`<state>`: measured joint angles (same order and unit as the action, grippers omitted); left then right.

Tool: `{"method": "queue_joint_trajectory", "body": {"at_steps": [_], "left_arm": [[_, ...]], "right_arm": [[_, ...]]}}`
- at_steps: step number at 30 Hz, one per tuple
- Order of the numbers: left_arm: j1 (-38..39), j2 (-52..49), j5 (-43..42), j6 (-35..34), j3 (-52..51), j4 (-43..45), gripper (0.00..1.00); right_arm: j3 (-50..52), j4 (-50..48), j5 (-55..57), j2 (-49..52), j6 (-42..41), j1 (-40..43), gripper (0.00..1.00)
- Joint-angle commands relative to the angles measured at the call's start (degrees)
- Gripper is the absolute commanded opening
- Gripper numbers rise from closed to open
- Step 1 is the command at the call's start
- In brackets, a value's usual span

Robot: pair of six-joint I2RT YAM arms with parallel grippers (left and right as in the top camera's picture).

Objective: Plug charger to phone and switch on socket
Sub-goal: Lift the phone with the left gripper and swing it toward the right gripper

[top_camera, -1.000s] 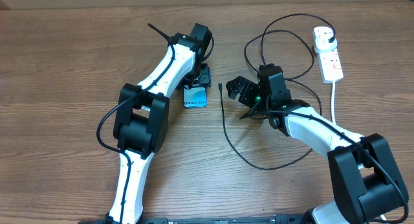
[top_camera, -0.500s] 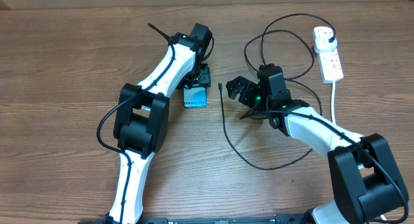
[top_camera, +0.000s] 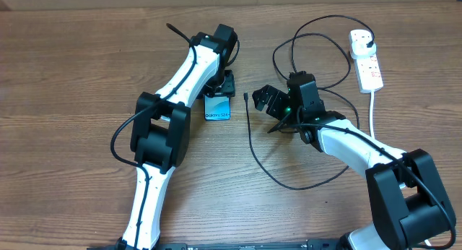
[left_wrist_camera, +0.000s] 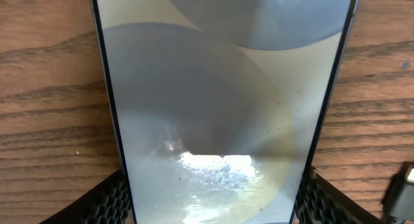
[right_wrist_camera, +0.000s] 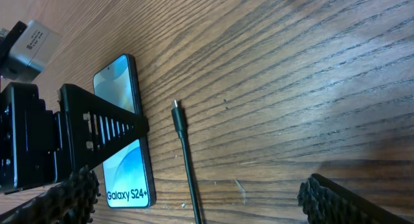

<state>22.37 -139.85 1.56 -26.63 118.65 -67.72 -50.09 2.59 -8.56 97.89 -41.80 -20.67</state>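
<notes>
On the table (top_camera: 72,76): one phone (top_camera: 217,109), one charger (top_camera: 248,131), one socket (top_camera: 366,58).

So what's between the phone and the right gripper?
The tip of the charger and its thin cable lie on the table between the phone and the right gripper. The right wrist view shows it best.

Soft, even light falls from overhead, and the arms cast only faint shadows on the brown wood-grain worktop (top_camera: 72,98). Close up, the slim black-edged smartphone (left_wrist_camera: 223,107) shows a white glare patch and large round shapes in its screen picture. The ribbed black fingertips (right_wrist_camera: 343,201) of the right claw (right_wrist_camera: 204,197) look blurred.
</notes>
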Motion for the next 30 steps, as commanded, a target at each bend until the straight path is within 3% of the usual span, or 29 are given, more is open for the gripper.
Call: {"method": "queue_joint_trajectory", "body": {"at_steps": [1, 30], "left_arm": [[-0.63, -2.10, 1.27, 1.01, 1.86, -1.53, 0.58], [-1.46, -2.10, 2.03, 2.25, 14.23, -9.70, 0.52]], "right_arm": [[-0.90, -0.33, 0.61, -1.01, 0.11, 0.17, 1.00], [-0.90, -0.33, 0.61, -1.01, 0.11, 0.17, 1.00]]}}
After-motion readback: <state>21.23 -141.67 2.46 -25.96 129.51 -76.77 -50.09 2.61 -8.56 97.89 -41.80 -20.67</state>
